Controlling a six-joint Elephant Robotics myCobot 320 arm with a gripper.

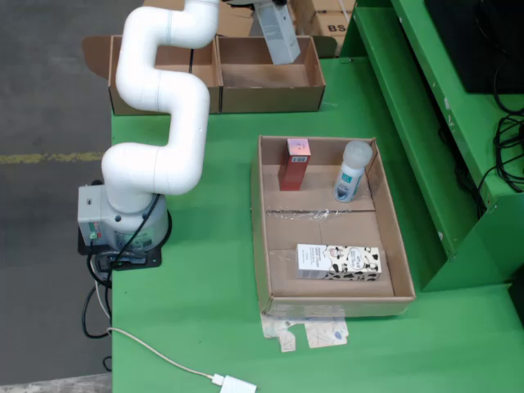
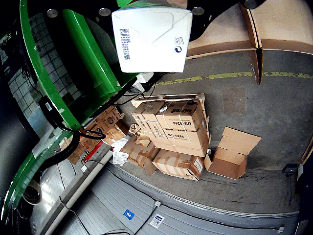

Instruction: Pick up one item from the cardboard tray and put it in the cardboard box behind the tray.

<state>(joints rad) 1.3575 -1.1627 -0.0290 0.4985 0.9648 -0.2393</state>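
We carry a white carton [image 2: 151, 36] under the gripper [image 1: 274, 16], apparently stuck to it, above the far cardboard box [image 1: 270, 75]. Released tilted, it could catch the box wall. Three items remain in the near tray [image 1: 327, 225].

Even, bright overhead light with soft shadows; the gripper-mounted view bends strongly at its edges and darkens in corners.
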